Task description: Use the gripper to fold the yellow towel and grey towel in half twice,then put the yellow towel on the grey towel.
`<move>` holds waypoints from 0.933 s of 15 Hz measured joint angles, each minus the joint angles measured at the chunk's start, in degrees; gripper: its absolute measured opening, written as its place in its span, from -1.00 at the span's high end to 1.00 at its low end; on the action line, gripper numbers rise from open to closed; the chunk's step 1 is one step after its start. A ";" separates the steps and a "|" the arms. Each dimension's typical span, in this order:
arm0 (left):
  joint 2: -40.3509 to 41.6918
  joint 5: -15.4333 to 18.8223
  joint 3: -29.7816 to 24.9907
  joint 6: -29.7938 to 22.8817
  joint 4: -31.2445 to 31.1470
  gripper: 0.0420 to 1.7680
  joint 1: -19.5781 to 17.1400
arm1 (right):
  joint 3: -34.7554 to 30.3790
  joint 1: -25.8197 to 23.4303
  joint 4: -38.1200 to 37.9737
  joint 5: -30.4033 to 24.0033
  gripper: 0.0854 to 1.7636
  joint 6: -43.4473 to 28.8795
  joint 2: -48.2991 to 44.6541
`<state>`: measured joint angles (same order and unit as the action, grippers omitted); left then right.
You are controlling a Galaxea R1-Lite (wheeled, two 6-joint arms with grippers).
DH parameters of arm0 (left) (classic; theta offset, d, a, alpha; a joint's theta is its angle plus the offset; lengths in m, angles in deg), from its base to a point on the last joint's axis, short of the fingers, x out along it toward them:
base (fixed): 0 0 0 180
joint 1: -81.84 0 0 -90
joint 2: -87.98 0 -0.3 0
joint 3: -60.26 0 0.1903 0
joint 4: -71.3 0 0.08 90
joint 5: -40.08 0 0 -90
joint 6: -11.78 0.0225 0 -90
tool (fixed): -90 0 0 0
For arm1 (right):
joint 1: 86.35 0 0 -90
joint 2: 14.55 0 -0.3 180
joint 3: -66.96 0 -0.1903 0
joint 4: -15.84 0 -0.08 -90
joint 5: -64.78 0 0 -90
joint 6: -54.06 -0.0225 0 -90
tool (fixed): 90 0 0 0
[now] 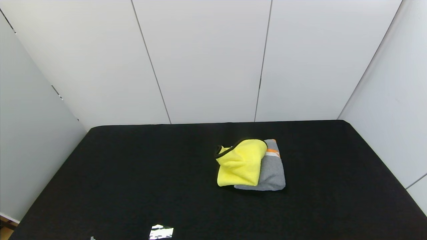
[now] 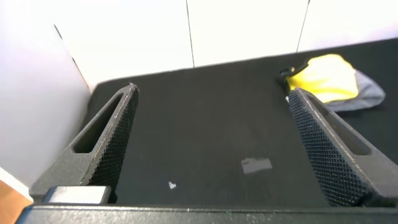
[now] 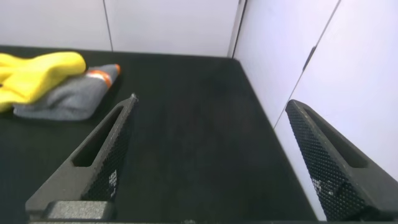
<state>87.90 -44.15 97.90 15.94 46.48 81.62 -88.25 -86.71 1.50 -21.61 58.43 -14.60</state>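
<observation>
The yellow towel, folded small with black binding at its far edge, lies on the folded grey towel, covering its left part. The grey towel's orange and white stripes show at its far end. Both rest on the black table, right of centre. The pair also shows in the left wrist view, yellow towel on grey towel, and in the right wrist view, yellow towel on grey towel. My left gripper and right gripper are open and empty, pulled back near the front edge, out of the head view.
The black table is walled by white panels at the back and both sides. A small shiny label and a white speck lie near the front edge. The right wall stands close beside the right gripper.
</observation>
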 joint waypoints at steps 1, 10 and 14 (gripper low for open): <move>0.05 0.02 -2.95 -0.11 1.91 -0.94 0.00 | -0.72 0.09 -0.01 -0.83 -0.94 -0.22 0.00; 0.12 -2.90 -13.98 0.71 6.27 -0.94 -0.02 | -1.43 0.33 -9.17 -3.56 -0.94 -4.69 -0.02; 0.12 -3.67 -14.23 1.94 1.69 -0.94 -0.02 | -1.33 0.43 -9.76 -3.58 -0.94 -4.56 0.00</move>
<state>88.03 -47.82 83.67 17.88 48.18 81.60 -89.57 -86.28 -8.26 -25.19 53.87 -14.60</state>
